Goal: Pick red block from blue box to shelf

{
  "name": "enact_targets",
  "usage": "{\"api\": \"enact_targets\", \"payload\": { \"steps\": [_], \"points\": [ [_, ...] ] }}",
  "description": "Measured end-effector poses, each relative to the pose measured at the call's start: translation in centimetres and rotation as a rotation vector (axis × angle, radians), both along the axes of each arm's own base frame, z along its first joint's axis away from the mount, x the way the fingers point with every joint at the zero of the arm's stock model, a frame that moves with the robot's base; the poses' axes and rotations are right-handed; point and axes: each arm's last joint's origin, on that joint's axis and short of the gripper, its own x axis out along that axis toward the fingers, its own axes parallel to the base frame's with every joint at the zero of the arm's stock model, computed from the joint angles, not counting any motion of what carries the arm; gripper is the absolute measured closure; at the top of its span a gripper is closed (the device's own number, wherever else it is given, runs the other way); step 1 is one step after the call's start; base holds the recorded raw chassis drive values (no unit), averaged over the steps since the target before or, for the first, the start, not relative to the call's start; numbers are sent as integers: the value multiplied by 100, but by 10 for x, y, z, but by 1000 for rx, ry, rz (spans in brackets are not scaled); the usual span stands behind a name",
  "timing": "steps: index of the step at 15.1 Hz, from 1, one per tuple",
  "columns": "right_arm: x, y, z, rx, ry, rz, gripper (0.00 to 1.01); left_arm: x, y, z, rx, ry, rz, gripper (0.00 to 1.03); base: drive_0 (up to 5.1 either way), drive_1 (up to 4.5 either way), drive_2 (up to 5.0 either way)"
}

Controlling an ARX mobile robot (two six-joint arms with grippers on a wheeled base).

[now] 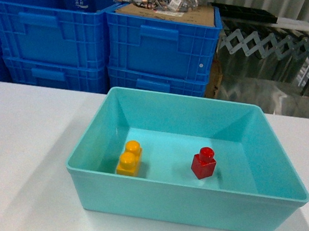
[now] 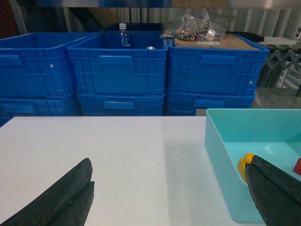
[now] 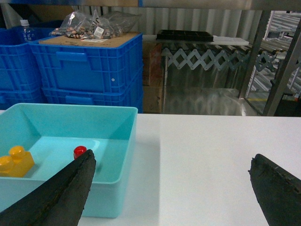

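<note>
Both grippers, left gripper [image 2: 169, 197] and right gripper [image 3: 171, 190], hang spread wide and empty near the tabletop's [image 1: 22, 145] front edge, ready to reach. Beyond, the red block [image 1: 203, 163] stands upright right of centre on the blue box's [image 1: 189, 206] floor, apart from the orange brick [image 1: 129, 158].

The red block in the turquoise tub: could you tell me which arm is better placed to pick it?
Probably right: the red block sits right of centre in the blue box.

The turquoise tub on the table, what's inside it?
Inside the blue box stand two toy bricks: the red block and, apart to its left, an orange-yellow brick. The near wall hides the floor strip behind it.
</note>
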Motion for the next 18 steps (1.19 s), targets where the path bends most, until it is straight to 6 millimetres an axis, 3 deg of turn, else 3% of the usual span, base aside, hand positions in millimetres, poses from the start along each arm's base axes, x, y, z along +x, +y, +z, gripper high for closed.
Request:
{"api": "enact_targets", "payload": {
  "steps": [18],
  "points": [
    [0, 0, 0, 0, 0, 0, 3, 0, 0, 0, 0, 0, 0, 5, 0, 0, 0]
  ]
}}
